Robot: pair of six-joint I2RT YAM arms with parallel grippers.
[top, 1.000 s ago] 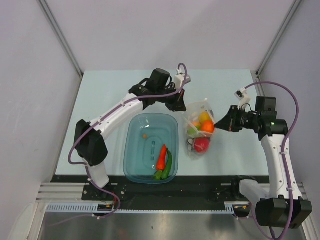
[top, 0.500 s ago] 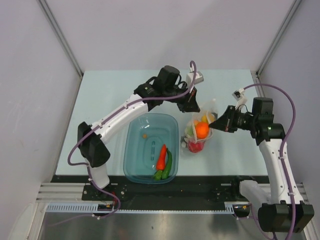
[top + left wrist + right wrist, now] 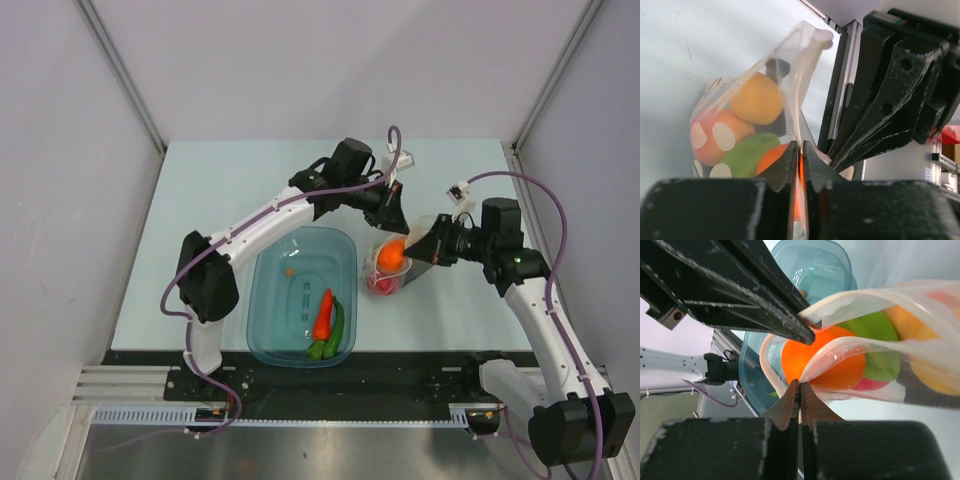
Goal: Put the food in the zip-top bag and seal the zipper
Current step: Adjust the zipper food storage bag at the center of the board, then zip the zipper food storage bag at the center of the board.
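Note:
The zip-top bag (image 3: 398,268) hangs between both grippers just right of the tub, its mouth open. Inside lie an orange (image 3: 820,360), a green piece (image 3: 875,327), a yellow fruit (image 3: 757,97) and a red white-spotted piece (image 3: 715,135). My left gripper (image 3: 801,150) is pinched on one lip of the mouth, and my right gripper (image 3: 800,388) is shut on the other lip. The pale zipper (image 3: 865,294) strips stand apart around the orange. A red pepper (image 3: 323,315) and a green pepper (image 3: 336,328) lie in the tub.
The teal tub (image 3: 270,300) sits at the near middle of the table, close to the bag's left side, with a small orange speck (image 3: 290,268) on its floor. Grey walls close the table in on both sides.
Both grippers came closer together: the left one went right and nearer, the right one went left. The bag bunched up between them and shifted slightly toward the tub.

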